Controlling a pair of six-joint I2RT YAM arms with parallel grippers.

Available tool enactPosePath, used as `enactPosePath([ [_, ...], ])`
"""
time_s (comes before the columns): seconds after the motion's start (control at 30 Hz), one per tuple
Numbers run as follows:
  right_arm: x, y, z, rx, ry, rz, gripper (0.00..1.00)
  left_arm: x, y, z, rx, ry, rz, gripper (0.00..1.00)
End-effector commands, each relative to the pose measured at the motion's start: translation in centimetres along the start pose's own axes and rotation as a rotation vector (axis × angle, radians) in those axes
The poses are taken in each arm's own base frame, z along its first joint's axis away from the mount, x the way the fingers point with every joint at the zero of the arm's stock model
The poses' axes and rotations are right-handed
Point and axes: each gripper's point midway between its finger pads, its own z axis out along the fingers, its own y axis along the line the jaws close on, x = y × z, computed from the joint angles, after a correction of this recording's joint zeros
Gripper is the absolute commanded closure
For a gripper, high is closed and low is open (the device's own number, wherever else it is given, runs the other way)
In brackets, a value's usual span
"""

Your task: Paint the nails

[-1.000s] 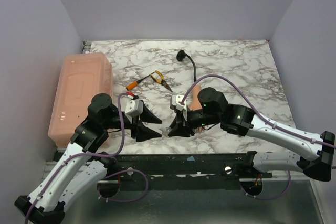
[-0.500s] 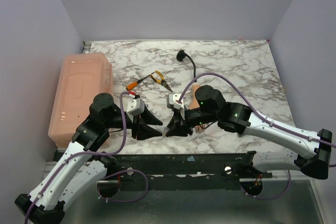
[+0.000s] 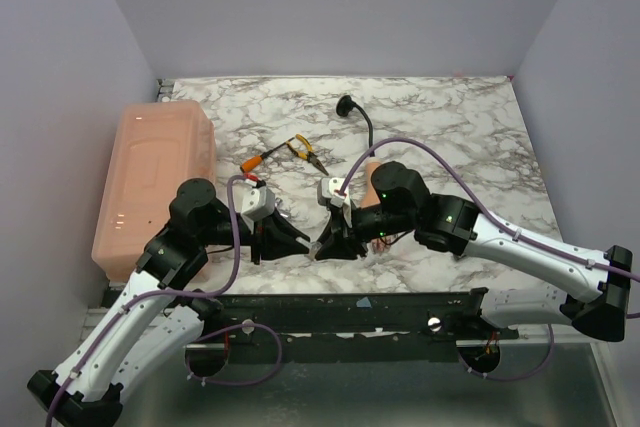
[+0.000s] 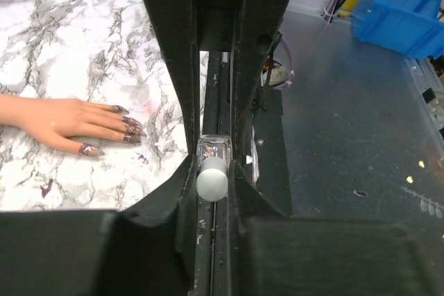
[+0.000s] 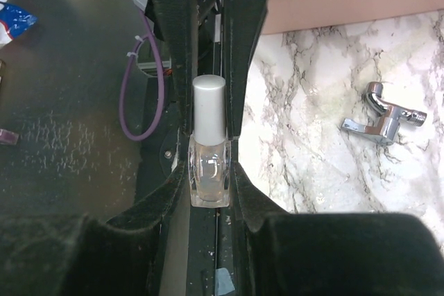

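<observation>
At the table's (image 3: 470, 137) near edge the grippers meet on a small polish bottle (image 5: 209, 164). The right gripper (image 3: 326, 243) clamps its glass body, and the left gripper (image 3: 292, 238) is closed on the white cap (image 5: 209, 105). Just beyond, under the right arm, the hand (image 4: 66, 117) lies flat, its dark nails (image 4: 132, 130) pointing nearward.

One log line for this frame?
right tool: shut on polish bottle | left tool: shut on cap | cap: on | nails: away from both tools
</observation>
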Motion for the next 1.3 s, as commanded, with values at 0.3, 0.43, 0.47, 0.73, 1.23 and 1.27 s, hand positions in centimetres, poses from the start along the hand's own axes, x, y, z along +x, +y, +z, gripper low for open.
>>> enactPosePath([
  [0.3, -1.4, -3.2, -0.5, 0.196, -0.065, -0.039, 1.0, -1.2, 3.4, 0.7, -0.196, -0.054, -0.296, 1.0],
  [0.43, -1.1, -4.0, -0.6, 0.239, -0.051, -0.037, 1.0, -1.9, 5.1, 0.3, -0.337, -0.069, -0.45, 1.0],
  [0.47, -1.0, -4.2, -0.5, 0.247, -0.049, -0.037, 1.0, -2.2, 5.6, 0.0, -0.386, -0.079, -0.482, 1.0],
  [0.73, -1.3, -7.1, -0.6, 0.392, -0.04, -0.024, 1.0, -2.5, 8.1, -2.4, -0.665, -0.119, -0.683, 1.0],
  [1.23, -0.5, -6.9, 0.4, 0.385, 0.001, -0.005, 1.0, -2.6, 8.3, -3.0, -0.709, -0.14, -0.693, 0.63],
  [1.27, -0.5, -6.7, 0.4, 0.375, -0.001, -0.002, 1.0, -2.9, 8.0, -3.0, -0.692, -0.145, -0.664, 0.57],
])
